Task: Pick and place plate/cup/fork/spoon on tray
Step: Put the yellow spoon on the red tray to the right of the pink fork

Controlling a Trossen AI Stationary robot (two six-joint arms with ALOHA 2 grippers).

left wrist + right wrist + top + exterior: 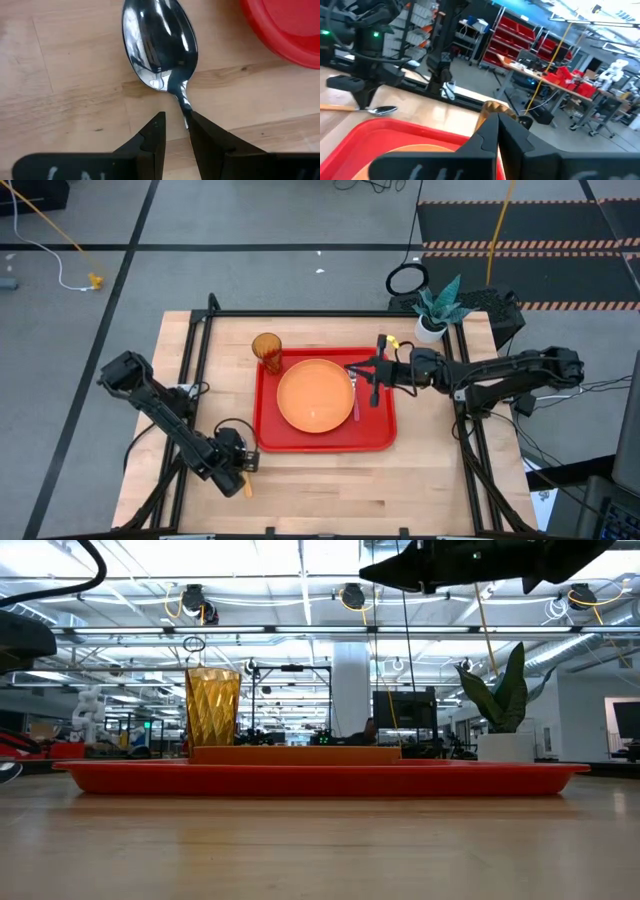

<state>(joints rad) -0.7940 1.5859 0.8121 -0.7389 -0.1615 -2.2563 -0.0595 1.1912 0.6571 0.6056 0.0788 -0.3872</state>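
Left gripper (175, 127): sitting low over the bare wood, fingers drawn to a narrow gap, not clamping anything.
Spoon (159, 47): lying flat on the table just ahead of those fingertips, off the tray (268, 435); its thin neck is running in against the inner face of one finger.
Handling: looking light and rigid; the polished bowl is likely slippery, so the orange handle or the neck is offering the surer hold.
Right gripper (372, 370): hanging above the tray's far side, fingers pressed together, carrying nothing.
Already on the tray: plate (315, 394), cup (266, 348) and fork (356, 398) are resting there.
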